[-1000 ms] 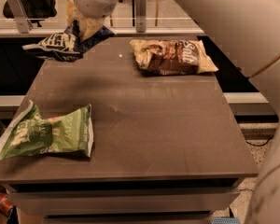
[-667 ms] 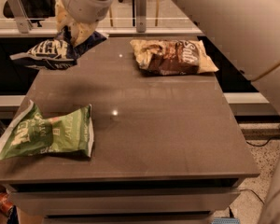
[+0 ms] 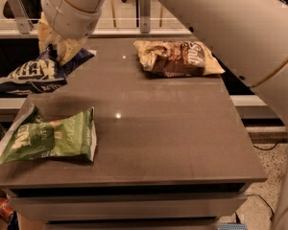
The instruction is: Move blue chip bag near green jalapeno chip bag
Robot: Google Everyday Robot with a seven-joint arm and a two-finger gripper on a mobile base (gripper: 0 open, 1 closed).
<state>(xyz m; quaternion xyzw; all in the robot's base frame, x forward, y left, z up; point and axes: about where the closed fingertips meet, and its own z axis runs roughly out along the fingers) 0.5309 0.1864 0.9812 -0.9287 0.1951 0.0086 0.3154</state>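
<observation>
Dark grey table (image 3: 173,128), speckled floor (image 3: 273,166), pale rail posts (image 3: 144,11) behind

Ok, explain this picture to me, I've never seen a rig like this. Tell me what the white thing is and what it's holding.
The big white shape is a robot arm, reaching in from the right. One camera looks down on a dark table. The arm ends in a two-finger gripper at the far left corner, shut on a blue chip bag held above the table's left edge. On the table lie a green jalapeno chip bag, front left, and a brown-and-tan bag at the back.
</observation>
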